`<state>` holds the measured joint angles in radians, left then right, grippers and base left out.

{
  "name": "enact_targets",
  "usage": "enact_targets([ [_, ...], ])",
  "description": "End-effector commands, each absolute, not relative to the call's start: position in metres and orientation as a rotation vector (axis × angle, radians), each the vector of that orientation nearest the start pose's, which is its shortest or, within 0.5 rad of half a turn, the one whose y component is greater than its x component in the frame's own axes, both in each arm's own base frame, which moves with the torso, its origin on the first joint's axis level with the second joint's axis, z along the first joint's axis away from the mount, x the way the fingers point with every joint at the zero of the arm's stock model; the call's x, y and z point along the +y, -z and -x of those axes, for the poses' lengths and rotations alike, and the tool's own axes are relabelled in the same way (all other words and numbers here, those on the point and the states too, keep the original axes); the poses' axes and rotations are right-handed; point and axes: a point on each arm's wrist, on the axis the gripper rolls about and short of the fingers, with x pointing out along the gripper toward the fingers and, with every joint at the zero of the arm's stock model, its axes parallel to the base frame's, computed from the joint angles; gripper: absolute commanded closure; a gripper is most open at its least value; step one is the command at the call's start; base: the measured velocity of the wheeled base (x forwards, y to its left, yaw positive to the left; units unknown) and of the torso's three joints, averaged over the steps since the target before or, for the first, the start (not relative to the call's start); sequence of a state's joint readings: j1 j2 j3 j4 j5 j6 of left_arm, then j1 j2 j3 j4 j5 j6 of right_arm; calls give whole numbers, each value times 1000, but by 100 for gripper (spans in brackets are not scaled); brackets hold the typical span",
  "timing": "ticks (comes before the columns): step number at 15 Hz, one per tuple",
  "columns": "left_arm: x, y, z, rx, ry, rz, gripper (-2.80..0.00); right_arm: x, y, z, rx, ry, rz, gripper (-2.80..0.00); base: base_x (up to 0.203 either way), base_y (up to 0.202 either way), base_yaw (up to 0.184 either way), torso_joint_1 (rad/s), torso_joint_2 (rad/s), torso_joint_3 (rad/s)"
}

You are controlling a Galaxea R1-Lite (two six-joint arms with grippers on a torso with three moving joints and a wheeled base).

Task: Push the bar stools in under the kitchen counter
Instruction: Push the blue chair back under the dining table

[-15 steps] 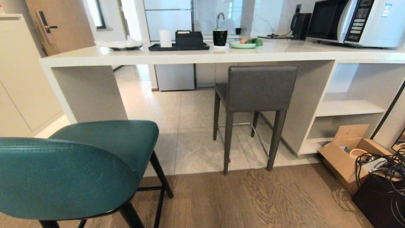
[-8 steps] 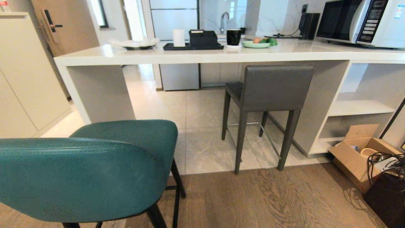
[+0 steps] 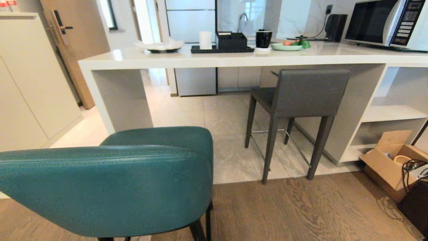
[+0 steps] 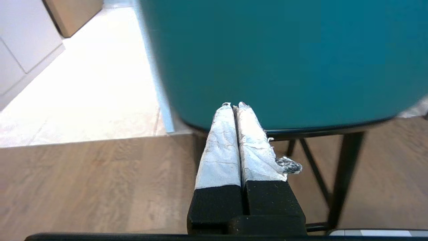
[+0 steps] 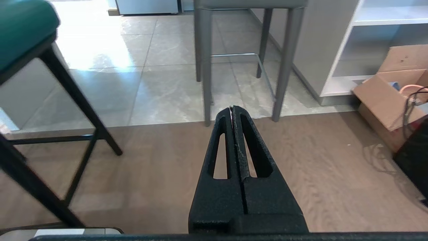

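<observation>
The teal bar stool (image 3: 110,184) stands close in front of me on the wood floor, its curved back toward me, out from the kitchen counter (image 3: 234,58). The dark grey bar stool (image 3: 301,100) stands part-way under the counter, its back legs at the tile edge. Neither arm shows in the head view. My left gripper (image 4: 234,105) is shut and empty, its taped tips just short of the teal stool's back (image 4: 284,60). My right gripper (image 5: 232,107) is shut and empty over the wood floor, with the grey stool's legs (image 5: 205,67) ahead and the teal stool's black legs (image 5: 77,100) beside it.
The counter carries a microwave (image 3: 384,23), a black tray (image 3: 222,49), a cup (image 3: 263,38) and a green plate (image 3: 286,47). White open shelves (image 3: 391,113) close the counter's right end. An open cardboard box (image 3: 389,167) and black cables (image 3: 414,170) lie at the right. A cabinet (image 3: 30,83) stands left.
The whole head view has shifted: counter, grey stool and box slid right in the picture, and the teal stool now fills more of the foreground. The camera moved, not the things.
</observation>
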<state>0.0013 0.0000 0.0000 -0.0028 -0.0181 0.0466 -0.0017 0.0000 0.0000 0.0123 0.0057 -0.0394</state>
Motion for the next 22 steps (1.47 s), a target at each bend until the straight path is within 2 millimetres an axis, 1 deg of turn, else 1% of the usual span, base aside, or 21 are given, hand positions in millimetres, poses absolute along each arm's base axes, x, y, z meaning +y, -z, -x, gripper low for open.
enact_targets([
  [1,0,-76,23,-2,17,-48,0,0,-74,23,14,-5,40,0,0,200,-1,0,0,2],
  [15,0,-76,23,-2,15,-46,0,0,-74,23,14,-6,41,0,0,193,-3,5,2,2],
  [17,0,-76,23,-2,15,-46,0,0,-74,23,14,-6,41,0,0,74,-8,-2,3,-1],
  [21,0,-76,23,-2,17,-30,0,0,-74,23,12,-5,40,0,0,0,0,0,0,0],
  [22,0,-80,24,-20,14,-27,0,0,-76,23,2,-7,48,0,0,0,0,0,0,0],
])
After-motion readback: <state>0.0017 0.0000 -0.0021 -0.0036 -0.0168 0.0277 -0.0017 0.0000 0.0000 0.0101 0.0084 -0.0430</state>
